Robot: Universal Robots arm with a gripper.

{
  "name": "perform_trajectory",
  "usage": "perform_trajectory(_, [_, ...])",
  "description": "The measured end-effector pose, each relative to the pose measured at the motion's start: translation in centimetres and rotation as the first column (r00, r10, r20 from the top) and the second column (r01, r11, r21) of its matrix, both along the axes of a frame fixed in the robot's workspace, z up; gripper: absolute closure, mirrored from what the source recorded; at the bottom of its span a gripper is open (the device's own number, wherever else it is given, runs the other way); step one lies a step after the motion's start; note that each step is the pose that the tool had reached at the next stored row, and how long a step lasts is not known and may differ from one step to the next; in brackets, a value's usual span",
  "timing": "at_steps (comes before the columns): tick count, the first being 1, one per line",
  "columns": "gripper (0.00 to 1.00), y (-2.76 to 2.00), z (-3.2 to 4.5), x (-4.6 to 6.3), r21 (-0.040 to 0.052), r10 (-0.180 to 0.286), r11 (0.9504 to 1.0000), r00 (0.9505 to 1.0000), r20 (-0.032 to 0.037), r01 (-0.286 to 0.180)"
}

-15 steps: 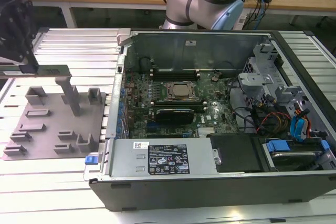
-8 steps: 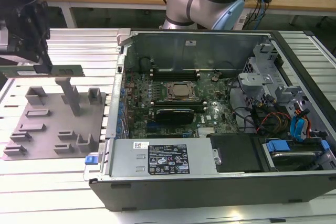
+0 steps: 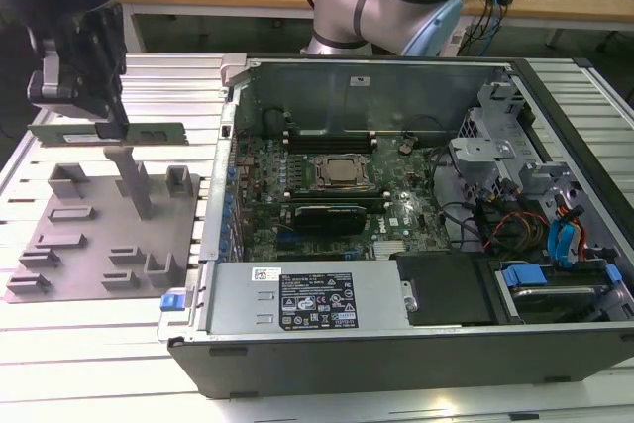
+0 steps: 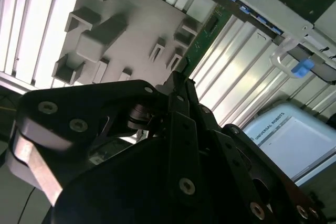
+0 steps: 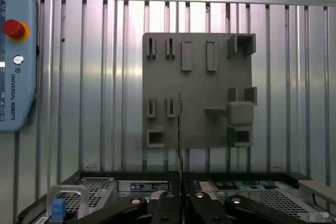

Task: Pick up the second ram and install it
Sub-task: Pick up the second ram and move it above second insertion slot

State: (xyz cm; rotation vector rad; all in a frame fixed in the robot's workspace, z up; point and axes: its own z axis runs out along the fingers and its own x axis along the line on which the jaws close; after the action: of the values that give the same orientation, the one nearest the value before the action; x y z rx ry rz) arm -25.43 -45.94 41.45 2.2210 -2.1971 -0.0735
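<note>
- Item: gripper (image 3: 112, 124) – pinched shut on the second ram (image 3: 149, 132), fingers closed on the stick's flat faces near its middle, both ends sticking out free.
- Item: second ram, exterior view – a long, thin green strip held level, long edge down, above the grey tray (image 3: 69, 245) at the exterior view's left. It appears clear of the tray's blocks and posts, with one tall post just below it.
- Same stick, first wrist view – edge-on, a thin dark line (image 5: 180, 129) running out from between the closed fingertips across the tray (image 5: 199, 87).
- Same stick, second wrist view – a green sliver (image 4: 202, 40) beyond the finger ends, the tray behind it.
- Item: computer case (image 3: 396, 349) – open, to the exterior view's right of the tray and well apart from the gripper. The motherboard (image 3: 297, 185) lies inside, with long black memory slots (image 3: 327, 136) beside the processor. Which slot is free cannot be told.
- Step in hand, as judged: the pick-up is done and the stick is in the grasp over the tray; installation is not yet begun.
- What installing calls for, as judged: carrying the stick over the case wall, lining it up lengthwise with a free slot, keeping it upright, then pressing straight down evenly. A tilt or offset would jam an end.
</note>
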Motion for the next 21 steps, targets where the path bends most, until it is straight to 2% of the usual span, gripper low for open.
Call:
perform_trajectory(10, [0.89,0.01,-0.01,2.7,-0.0008,0.000,1.0000,1.0000,-0.0001,0.000])
perform_trajectory(16, [0.89,0.05,-0.02,5.5,-0.0020,0.000,1.0000,1.0000,0.0000,0.000])
perform_trajectory(21, [0.89,0.08,-0.03,6.6,-0.0022,0.000,1.0000,1.0000,0.0000,0.000])
